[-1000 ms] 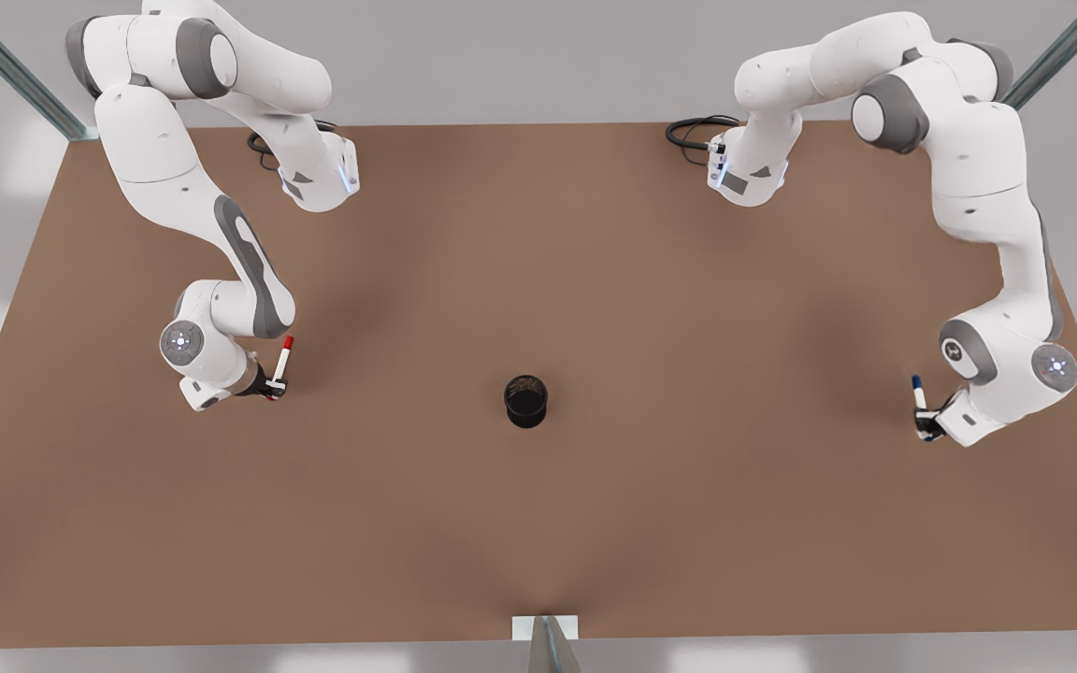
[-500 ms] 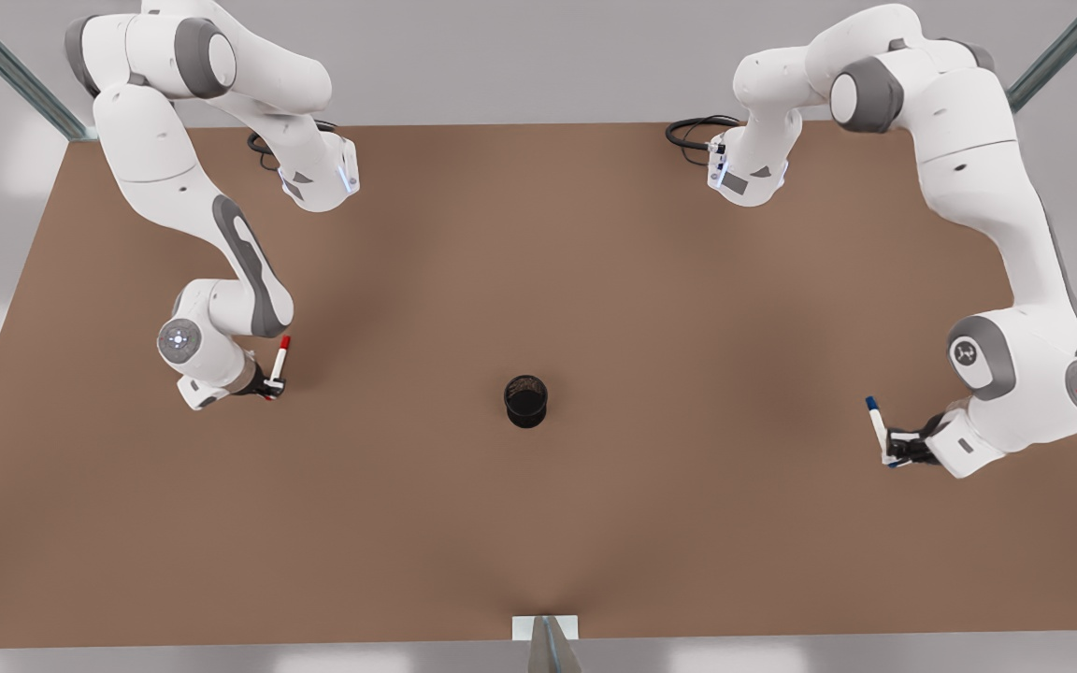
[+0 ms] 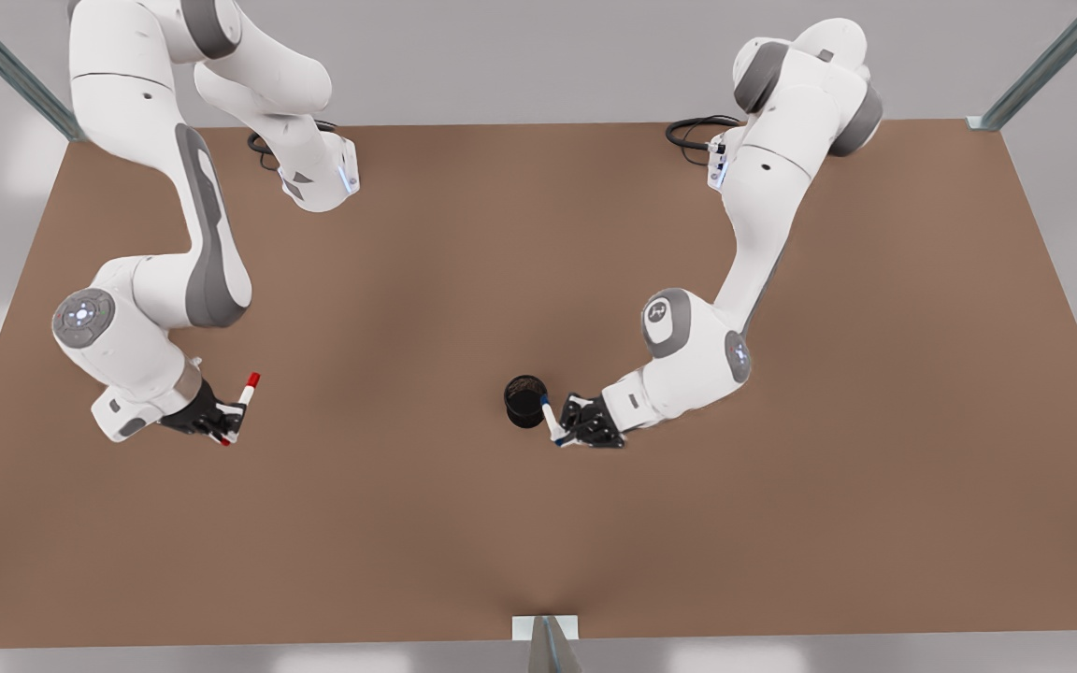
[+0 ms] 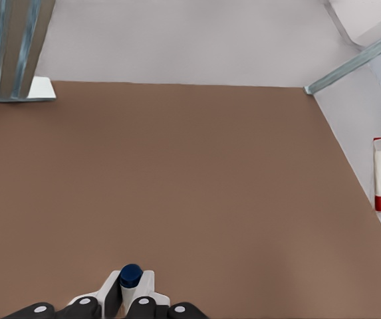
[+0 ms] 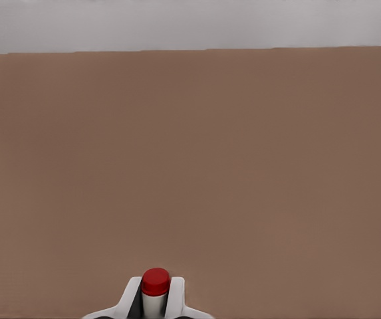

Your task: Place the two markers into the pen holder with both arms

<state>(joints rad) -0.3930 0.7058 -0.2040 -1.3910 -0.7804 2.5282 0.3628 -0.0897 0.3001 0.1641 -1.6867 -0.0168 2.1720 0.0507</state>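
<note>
The black pen holder [image 3: 525, 400] stands upright near the table's middle. My left gripper [image 3: 568, 428] is on the front view's right, just beside the holder, shut on the blue marker [image 3: 550, 419] [image 4: 131, 276]. That marker's blue tip leans close to the holder's rim. My right gripper [image 3: 221, 422] hangs at the front view's left, far from the holder, shut on the red marker [image 3: 241, 397] [image 5: 155, 286]. The left wrist view also catches the red marker [image 4: 379, 176] far off.
Brown table [image 3: 538, 523] with both arm bases and black cables [image 3: 693, 131] along the back edge. Metal frame posts [image 3: 6, 65] rise at the back corners. A small white bracket [image 3: 545, 628] sits at the middle of the front edge.
The left arm swung the blue marker from the front view's far right to beside the pen holder. The right arm shifted slightly forward and leftward in the front view with the red marker.
</note>
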